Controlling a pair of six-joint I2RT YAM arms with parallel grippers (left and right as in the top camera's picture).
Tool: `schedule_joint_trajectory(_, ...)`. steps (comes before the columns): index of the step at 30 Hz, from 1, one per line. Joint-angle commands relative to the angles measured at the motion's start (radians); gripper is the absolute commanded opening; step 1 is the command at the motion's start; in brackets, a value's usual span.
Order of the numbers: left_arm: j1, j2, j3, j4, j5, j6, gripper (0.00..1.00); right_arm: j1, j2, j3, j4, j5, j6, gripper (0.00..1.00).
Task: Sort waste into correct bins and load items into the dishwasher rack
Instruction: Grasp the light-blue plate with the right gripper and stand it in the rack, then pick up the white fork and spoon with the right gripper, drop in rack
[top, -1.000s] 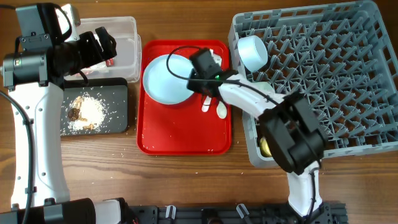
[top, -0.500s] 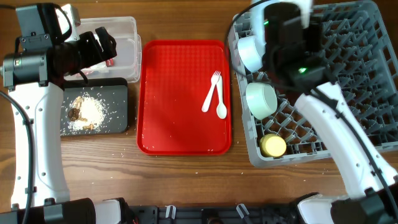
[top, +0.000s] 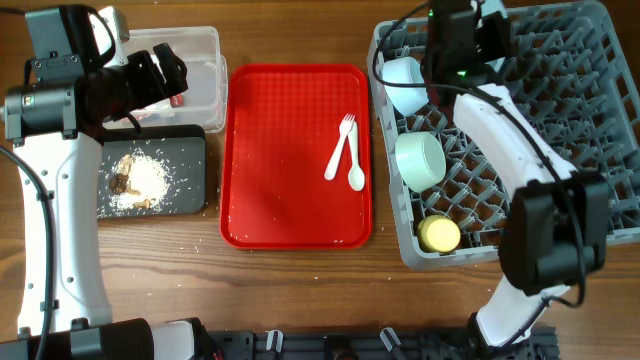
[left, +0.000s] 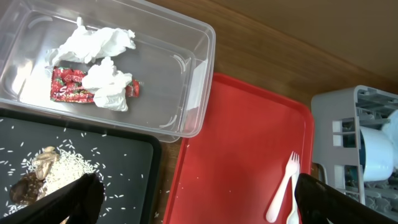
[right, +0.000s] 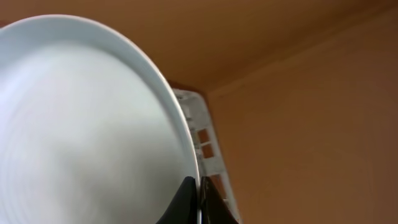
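Note:
My right gripper (right: 199, 190) is shut on the rim of the round light blue plate (right: 81, 124), holding it on edge over the far left part of the grey dishwasher rack (top: 560, 150). Two pale bowls (top: 405, 82) (top: 420, 160) and a yellow cup (top: 438, 234) sit in the rack's left side. A white fork (top: 342, 145) and spoon (top: 355, 172) lie on the red tray (top: 290, 200). My left gripper (left: 199, 208) is open and empty above the clear tub (left: 193, 74), which holds napkins (left: 93, 43) and a red wrapper (left: 65, 93).
The black tray (top: 190, 170) in front of the clear tub holds rice with brown bits (top: 135, 180). A few rice grains lie on the wooden table by the red tray's left edge. The rack's right half has bare pegs.
My right arm lifted the plate off the red tray and carried it right and back to the rack's far left corner. The left arm has not moved.

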Motion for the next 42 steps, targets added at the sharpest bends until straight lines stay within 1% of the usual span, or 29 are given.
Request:
schedule_joint_trajectory(1, 0.004, 0.003, 0.002, 0.002, -0.006, 0.016, 1.0, 0.002, 0.025, 0.008, 0.005, -0.034, 0.042, 0.05)
schedule_joint_trajectory(2, 0.004, 0.003, 0.002, 0.002, -0.006, 0.016, 1.0, 0.002, 0.025, 0.008, 0.011, -0.033, 0.04, 0.17)
schedule_joint_trajectory(3, 0.004, 0.003, 0.002, 0.002, -0.006, 0.016, 1.0, 0.004, 0.025, 0.008, 0.011, -0.032, 0.04, 0.4)
schedule_joint_trajectory(4, 0.004, 0.003, 0.002, 0.002, -0.006, 0.016, 1.0, 0.006, 0.025, 0.008, 0.011, -0.032, 0.042, 0.65)
schedule_joint_trajectory(5, 0.004, 0.003, 0.002, 0.002, -0.006, 0.016, 1.0, 0.009, 0.023, 0.008, 0.013, -0.032, 0.051, 0.83)
schedule_joint_trajectory(6, 0.004, 0.003, 0.002, 0.002, -0.006, 0.016, 1.0, 0.015, 0.019, 0.009, 0.013, -0.031, 0.064, 0.94)
schedule_joint_trajectory(7, 0.004, 0.003, 0.002, 0.002, -0.006, 0.016, 1.0, 0.029, 0.008, 0.009, 0.012, -0.031, 0.065, 1.0)
schedule_joint_trajectory(9, 0.004, 0.003, 0.002, 0.002, -0.006, 0.016, 1.0, 0.062, -0.018, 0.009, 0.006, -0.029, 0.071, 1.0)
schedule_joint_trajectory(11, 0.004, 0.003, 0.002, 0.002, -0.006, 0.016, 1.0, 0.127, -0.076, 0.009, -0.051, -0.034, 0.156, 1.0)
schedule_joint_trajectory(13, 0.001, 0.003, 0.002, 0.002, -0.006, 0.016, 1.0, 0.19, -0.122, 0.009, -0.128, -0.095, 0.23, 0.99)
schedule_joint_trajectory(15, 0.002, 0.003, 0.002, 0.002, -0.006, 0.016, 1.0, 0.266, -0.171, 0.009, -0.279, -0.278, 0.393, 1.0)
schedule_joint_trajectory(16, 0.002, 0.003, 0.002, 0.002, -0.006, 0.016, 1.0, 0.305, -0.191, 0.009, -0.394, -0.496, 0.549, 1.0)
schedule_joint_trajectory(17, 0.002, 0.003, 0.002, 0.002, -0.006, 0.016, 1.0, 0.321, -0.193, 0.009, -0.463, -0.69, 0.636, 1.0)
schedule_joint_trajectory(18, 0.002, 0.003, 0.002, 0.002, -0.006, 0.016, 1.0, 0.325, -0.187, 0.008, -0.513, -0.851, 0.686, 1.0)
schedule_joint_trajectory(19, 0.002, 0.003, 0.002, 0.002, -0.006, 0.016, 1.0, 0.325, -0.173, 0.002, -0.565, -0.988, 0.767, 1.0)
schedule_joint_trajectory(21, 0.002, 0.003, 0.002, 0.002, -0.006, 0.016, 1.0, 0.326, -0.144, -0.016, -0.607, -1.031, 0.924, 1.0)
schedule_joint_trajectory(22, 0.002, 0.003, 0.002, 0.002, -0.006, 0.016, 1.0, 0.326, -0.122, -0.031, -0.625, -1.063, 0.945, 1.0)
schedule_joint_trajectory(24, 0.002, 0.003, 0.002, 0.002, -0.006, 0.016, 1.0, 0.326, -0.097, -0.047, -0.669, -1.064, 1.01, 1.0)
schedule_joint_trajectory(25, 0.002, 0.003, 0.002, 0.002, -0.006, 0.016, 1.0, 0.326, -0.086, -0.048, -0.689, -1.064, 1.009, 0.95)
schedule_joint_trajectory(26, 0.002, 0.003, 0.002, 0.002, -0.006, 0.016, 1.0, 0.326, -0.073, -0.048, -0.703, -1.061, 1.009, 0.74)
schedule_joint_trajectory(27, 0.002, 0.003, 0.002, 0.002, -0.006, 0.016, 1.0, 0.326, -0.063, -0.048, -0.703, -1.061, 1.017, 0.7)
schedule_joint_trajectory(28, 0.002, 0.003, 0.002, 0.002, -0.006, 0.016, 1.0, 0.326, -0.051, -0.048, -0.702, -1.061, 1.058, 0.68)
schedule_joint_trajectory(30, 0.002, 0.003, 0.002, 0.002, -0.006, 0.016, 1.0, 0.326, -0.004, -0.048, -0.704, -1.061, 1.114, 0.64)
schedule_joint_trajectory(35, 0.002, 0.003, 0.002, 0.002, -0.006, 0.016, 1.0, 0.302, 0.101, -0.002, -0.735, -1.061, 1.186, 0.63)
schedule_joint_trajectory(38, 0.002, 0.003, 0.002, 0.003, -0.006, 0.016, 1.0, 0.282, 0.141, 0.007, -0.709, -1.087, 1.189, 0.58)
schedule_joint_trajectory(42, 0.002, 0.003, 0.002, 0.002, -0.006, 0.016, 1.0, 0.279, 0.229, 0.088, -0.716, -1.113, 1.18, 0.52)
